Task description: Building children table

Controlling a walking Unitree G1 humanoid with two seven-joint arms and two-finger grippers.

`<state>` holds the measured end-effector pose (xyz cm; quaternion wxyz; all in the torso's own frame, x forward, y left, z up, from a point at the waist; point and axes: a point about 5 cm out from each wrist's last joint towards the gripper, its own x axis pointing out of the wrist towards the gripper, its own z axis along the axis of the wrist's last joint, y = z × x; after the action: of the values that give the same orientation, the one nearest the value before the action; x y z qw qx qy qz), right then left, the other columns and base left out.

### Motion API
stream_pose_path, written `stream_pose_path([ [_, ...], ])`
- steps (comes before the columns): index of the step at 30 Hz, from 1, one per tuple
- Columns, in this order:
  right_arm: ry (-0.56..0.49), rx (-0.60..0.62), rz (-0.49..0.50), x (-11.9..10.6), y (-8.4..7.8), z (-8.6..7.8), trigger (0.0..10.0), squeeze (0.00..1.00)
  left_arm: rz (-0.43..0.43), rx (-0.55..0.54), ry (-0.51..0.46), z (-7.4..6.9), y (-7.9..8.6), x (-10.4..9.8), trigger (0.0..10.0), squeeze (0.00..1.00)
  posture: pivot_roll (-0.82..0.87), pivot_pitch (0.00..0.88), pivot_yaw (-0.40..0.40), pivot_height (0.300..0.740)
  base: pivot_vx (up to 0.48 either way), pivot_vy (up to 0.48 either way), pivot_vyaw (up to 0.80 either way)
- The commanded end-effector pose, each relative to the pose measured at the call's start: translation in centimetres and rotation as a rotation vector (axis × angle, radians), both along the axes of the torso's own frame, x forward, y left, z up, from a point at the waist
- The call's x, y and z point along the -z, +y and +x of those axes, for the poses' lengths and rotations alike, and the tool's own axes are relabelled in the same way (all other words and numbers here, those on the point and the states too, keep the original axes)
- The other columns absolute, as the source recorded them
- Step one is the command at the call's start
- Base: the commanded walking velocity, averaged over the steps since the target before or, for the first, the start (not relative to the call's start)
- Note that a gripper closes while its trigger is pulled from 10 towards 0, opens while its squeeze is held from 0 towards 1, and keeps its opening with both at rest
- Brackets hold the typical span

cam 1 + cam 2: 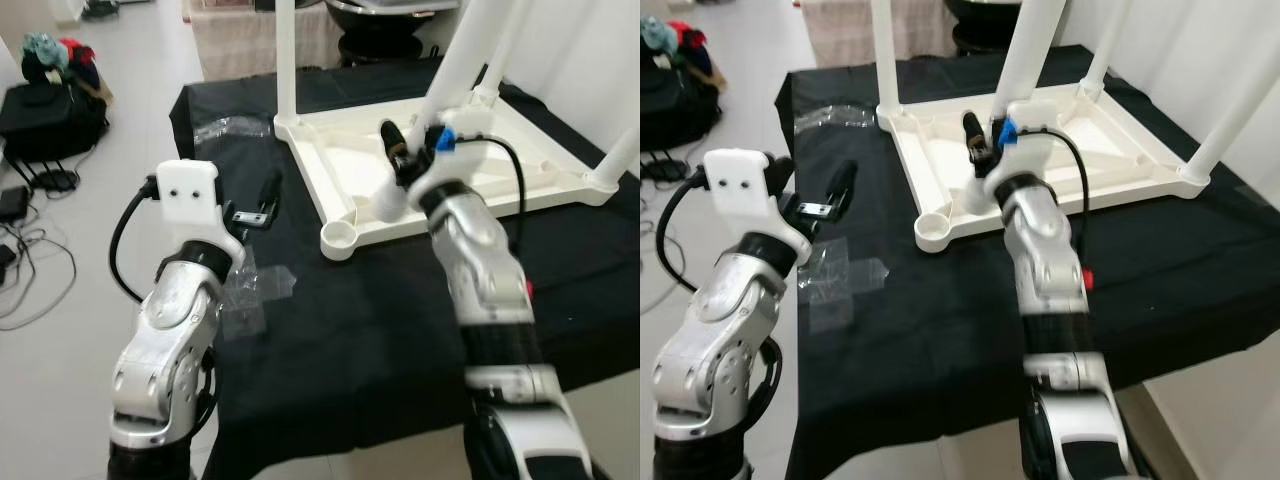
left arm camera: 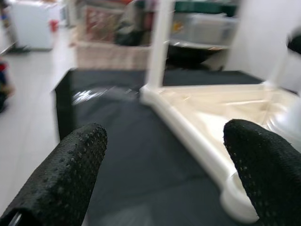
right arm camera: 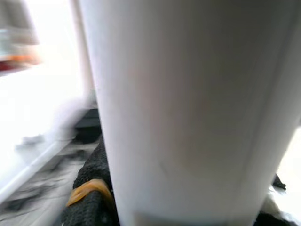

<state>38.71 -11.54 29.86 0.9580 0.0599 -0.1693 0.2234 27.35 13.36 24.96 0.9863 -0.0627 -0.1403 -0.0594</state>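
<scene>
Children table (image 1: 470,170) white, upturned; right claw (image 1: 400,150) grasping loose leg (image 1: 440,110); left claw (image 1: 262,200) released.

the floor (image 1: 110,160) is pale and glossy, probably light tiles. a low platform covered with a black cloth (image 1: 330,340) stands in the middle. on the left there is a black bag (image 1: 45,115) with some coloured clothes (image 1: 55,55) on top, and black cables (image 1: 30,265) lie loose on the floor near it. behind the cloth stands a beige patterned piece of furniture (image 1: 240,40). a white wall (image 1: 590,60) closes the right side. light is bright and even.
</scene>
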Motion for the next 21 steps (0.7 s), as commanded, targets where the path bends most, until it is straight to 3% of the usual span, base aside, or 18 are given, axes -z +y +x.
stream_pose_path([
  [1,0.016,-0.048,0.000,0.3,-0.1,0.7,10.0,0.00,-0.007,0.083,0.012,-0.7,-1.0,0.1,10.0,0.00,0.04,0.214,-0.077,0.740,0.000,0.000,0.00],
  [4,0.017,-0.039,-0.008,-0.5,-0.2,1.6,10.0,0.00,0.008,0.173,0.046,-1.5,-2.3,0.9,10.0,0.00,0.04,0.239,-0.081,0.740,0.000,0.000,0.00],
  [8,-0.002,-0.034,0.007,-1.6,-0.1,1.9,10.0,0.00,0.010,0.195,0.063,-2.2,-2.9,1.3,10.0,0.00,0.05,0.261,-0.087,0.740,0.000,0.000,0.00],
  [15,-0.072,-0.068,0.098,-3.8,0.6,1.6,10.0,0.00,0.014,0.144,0.045,-2.2,-2.0,1.1,10.0,0.00,0.05,0.272,-0.092,0.740,0.084,-0.179,0.00],
  [21,-0.102,-0.094,0.074,-3.5,1.3,1.5,10.0,0.00,0.029,0.134,0.038,-1.7,-1.3,0.8,10.0,0.00,0.04,0.262,-0.085,0.740,0.281,-0.386,0.00],
])
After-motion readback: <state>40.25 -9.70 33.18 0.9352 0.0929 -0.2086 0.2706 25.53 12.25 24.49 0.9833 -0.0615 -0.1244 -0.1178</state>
